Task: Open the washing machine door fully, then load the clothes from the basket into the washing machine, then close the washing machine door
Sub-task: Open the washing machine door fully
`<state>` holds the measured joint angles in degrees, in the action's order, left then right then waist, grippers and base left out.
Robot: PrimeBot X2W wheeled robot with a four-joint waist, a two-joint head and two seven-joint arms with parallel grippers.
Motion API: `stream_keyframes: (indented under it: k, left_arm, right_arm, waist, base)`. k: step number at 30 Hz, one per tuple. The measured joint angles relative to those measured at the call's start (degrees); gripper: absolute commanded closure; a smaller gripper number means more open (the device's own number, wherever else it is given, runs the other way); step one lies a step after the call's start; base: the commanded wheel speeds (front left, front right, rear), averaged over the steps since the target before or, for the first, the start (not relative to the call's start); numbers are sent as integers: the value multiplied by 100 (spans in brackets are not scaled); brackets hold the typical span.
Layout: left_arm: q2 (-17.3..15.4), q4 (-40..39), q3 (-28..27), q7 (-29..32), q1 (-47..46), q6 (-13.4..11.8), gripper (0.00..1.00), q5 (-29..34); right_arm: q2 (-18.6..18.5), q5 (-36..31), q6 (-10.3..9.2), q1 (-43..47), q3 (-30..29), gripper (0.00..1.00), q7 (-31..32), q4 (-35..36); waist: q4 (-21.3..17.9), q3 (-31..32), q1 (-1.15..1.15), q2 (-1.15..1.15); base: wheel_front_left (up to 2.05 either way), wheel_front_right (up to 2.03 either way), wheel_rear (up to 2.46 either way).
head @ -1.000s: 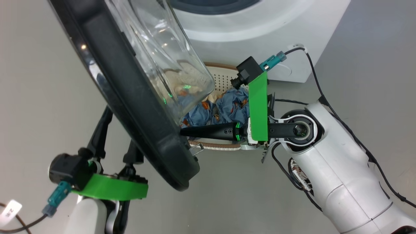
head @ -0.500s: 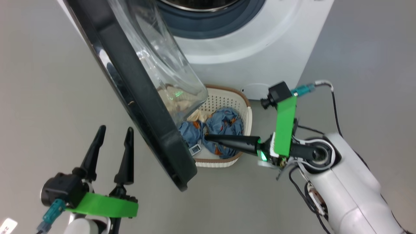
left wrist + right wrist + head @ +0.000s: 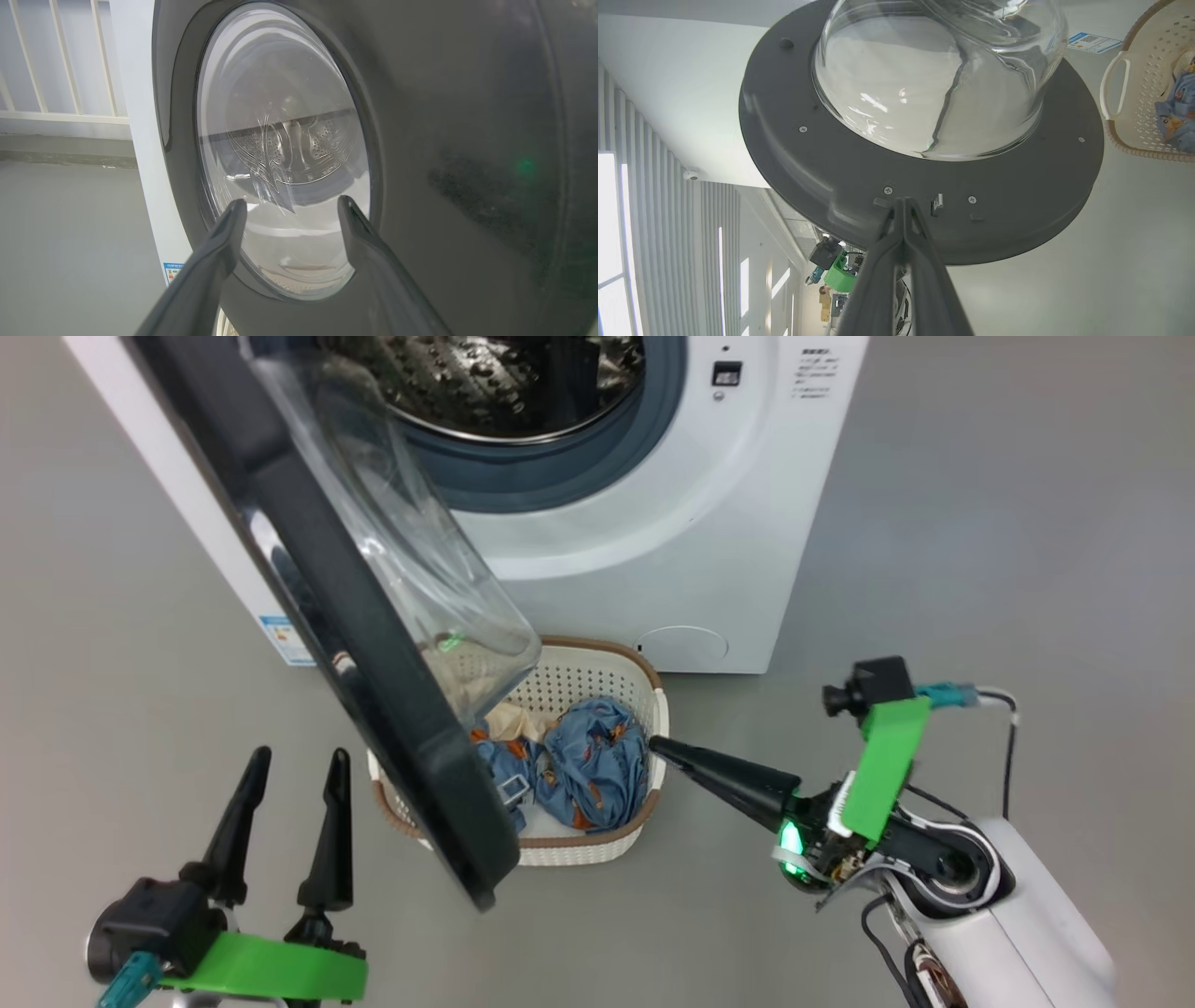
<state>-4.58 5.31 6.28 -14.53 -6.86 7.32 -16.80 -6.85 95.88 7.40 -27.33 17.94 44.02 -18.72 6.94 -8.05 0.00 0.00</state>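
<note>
Standing open, the door half-hides the basket.

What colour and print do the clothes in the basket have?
Blue clothes with orange-brown printed figures, plus a cream piece; clearest in the head view.

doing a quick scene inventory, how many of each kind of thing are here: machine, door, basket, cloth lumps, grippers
washing machine: 1
washing machine door: 1
basket: 1
blue clothes bundles: 2 showing, partly behind the door
cream cloth: 1
grippers: 2, left gripper open, right gripper shut
total: 8
</note>
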Motion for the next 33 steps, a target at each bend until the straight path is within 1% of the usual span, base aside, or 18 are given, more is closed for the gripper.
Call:
stream_keyframes:
  k: [1, 2, 3, 6, 9, 11, 15, 19, 21, 25, 27, 28, 33]
  left_arm:
    - [-2, -5, -22, 0, 24, 0, 0, 0]
    - [-4, -7, -38, 0, 51, 0, 0, 0]
    - [-11, -8, -47, 0, 83, 0, 0, 0]
    - [-21, -9, -63, 0, 111, 0, 0, 0]
    - [-21, -11, -74, 0, 113, 0, 0, 0]
    - [-22, -26, -71, 0, 114, 0, 0, 0]
    - [-30, -41, -70, 0, 114, 0, 0, 0]
    - [-33, -47, -69, 0, 114, 0, 0, 0]
    - [-35, -55, -74, 0, 114, 0, 0, 0]
    - [-34, -70, -83, 0, 117, 0, 0, 0]
    - [-34, -86, -96, 0, 143, 0, 0, 0]
    - [-33, -91, -108, 0, 183, 0, 0, 0]
    - [-30, -133, -189, 0, 203, 0, 0, 3]
  right_arm:
    - [15, 35, 0, 79, -67, 66, -104, 34]
    - [15, 57, 0, 148, -111, 51, -178, 57]
    - [7, 42, 0, 208, -130, 0, -243, 79]
    - [10, -13, 0, 357, -265, 0, -578, 159]
    - [35, -202, 0, 410, -500, 0, -1127, 287]
    - [65, -454, -1, 410, -678, 0, -1621, 372]
    - [1, -1450, -1, 408, -791, 0, -2771, 446]
    - [-145, -2350, 0, 383, -738, 0, -3829, 447]
    - [-331, -2965, -1, 343, -593, 0, -4398, 417]
    - [-610, -3914, 0, 168, -369, 0, -5378, 267]
    - [-708, -4367, 0, 119, -318, 0, -5638, 218]
    - [-803, -4814, 0, 122, -312, 0, -5760, 194]
    - [-814, -5759, 0, 285, -726, 0, -5833, 402]
  waist:
    - [-35, 27, 0, 0]
    - [-69, 51, 0, 0]
    - [-105, 73, 0, 0]
    - [-202, 127, 0, 0]
    - [-275, 162, 0, 0]
    - [-310, 173, 0, 0]
    - [-340, 162, 0, 0]
    - [-355, 175, 0, 0]
    - [-367, 185, 0, 0]
    - [-394, 205, 0, 0]
    - [-410, 218, 0, 0]
    - [-429, 229, 0, 0]
    - [-486, 232, 0, 0]
  base:
    - [0, 0, 0]
    - [0, 0, 0]
    - [0, 0, 0]
    - [0, 0, 0]
    - [0, 0, 0]
    - [0, 0, 0]
    - [0, 0, 0]
    - [0, 0, 0]
    - [0, 0, 0]
    - [0, 0, 0]
    - [0, 0, 0]
    - [0, 0, 0]
    - [0, 0, 0]
